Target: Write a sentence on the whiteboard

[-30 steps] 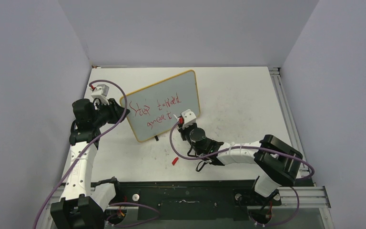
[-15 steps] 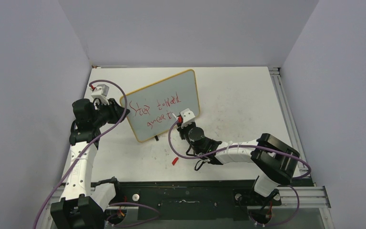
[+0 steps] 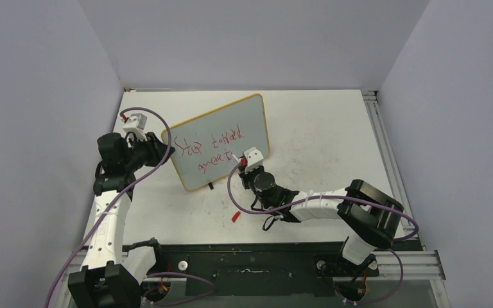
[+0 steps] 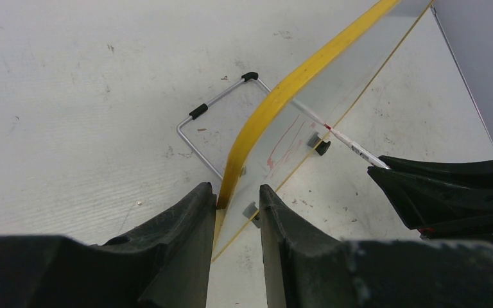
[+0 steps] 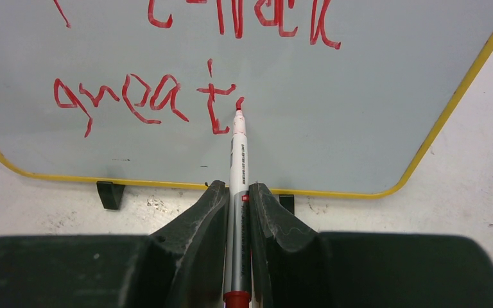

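The whiteboard (image 3: 231, 122) stands tilted on the table, yellow-framed. My left gripper (image 3: 162, 149) is part open around its left edge, and in the left wrist view the jaws (image 4: 239, 192) straddle the yellow frame (image 4: 282, 96). The sentence (image 3: 208, 151) is red script in two lines; the lower line (image 5: 141, 96) reads "great". My right gripper (image 5: 236, 187) is shut on a silver marker (image 5: 238, 160). The marker's red tip touches the board just right of the "t", at a small fresh stroke. From above, this gripper (image 3: 244, 164) sits at the board's lower right.
A red marker cap (image 3: 235, 217) lies on the table in front of the board. A wire stand (image 4: 212, 122) props the board from behind, and two black feet (image 5: 108, 192) rest on the table. A metal rail (image 3: 379, 122) runs along the right edge.
The right arm's elbow has shifted slightly left, while the marker tip stays at the end of the lower line. The left arm and the board have not moved.
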`<state>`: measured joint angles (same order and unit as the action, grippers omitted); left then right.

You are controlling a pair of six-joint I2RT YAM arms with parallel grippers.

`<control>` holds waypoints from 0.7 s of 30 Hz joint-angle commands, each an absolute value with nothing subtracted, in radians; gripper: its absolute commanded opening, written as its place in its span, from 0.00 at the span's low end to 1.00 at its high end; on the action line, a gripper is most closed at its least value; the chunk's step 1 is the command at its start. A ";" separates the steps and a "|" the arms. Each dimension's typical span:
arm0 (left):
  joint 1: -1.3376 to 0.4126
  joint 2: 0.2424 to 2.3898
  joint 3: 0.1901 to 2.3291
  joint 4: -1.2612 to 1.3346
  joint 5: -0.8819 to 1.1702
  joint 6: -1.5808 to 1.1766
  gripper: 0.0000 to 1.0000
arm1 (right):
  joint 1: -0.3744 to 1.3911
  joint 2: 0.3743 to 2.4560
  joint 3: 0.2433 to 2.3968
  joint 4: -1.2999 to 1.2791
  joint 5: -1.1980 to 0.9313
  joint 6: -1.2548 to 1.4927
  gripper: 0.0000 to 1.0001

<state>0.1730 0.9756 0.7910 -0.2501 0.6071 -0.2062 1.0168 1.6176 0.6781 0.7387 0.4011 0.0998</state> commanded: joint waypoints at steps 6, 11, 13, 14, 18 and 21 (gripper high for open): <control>0.179 0.965 0.797 -0.216 0.615 -0.207 0.29 | 1.023 1.625 0.685 0.763 0.421 0.113 0.05; 0.180 0.965 0.797 -0.216 0.614 -0.207 0.29 | 1.023 1.603 0.694 0.770 0.421 0.102 0.05; 0.180 0.965 0.798 -0.216 0.615 -0.207 0.29 | 1.023 1.594 0.702 0.771 0.422 0.092 0.05; 0.179 0.965 0.798 -0.216 0.614 -0.207 0.29 | 1.022 1.588 0.705 0.772 0.423 0.087 0.05; 0.180 0.964 0.797 -0.216 0.614 -0.207 0.29 | 1.022 1.571 0.715 0.777 0.432 0.072 0.05; 0.180 0.965 0.798 -0.216 0.614 -0.207 0.29 | 1.022 1.561 0.716 0.779 0.438 0.065 0.05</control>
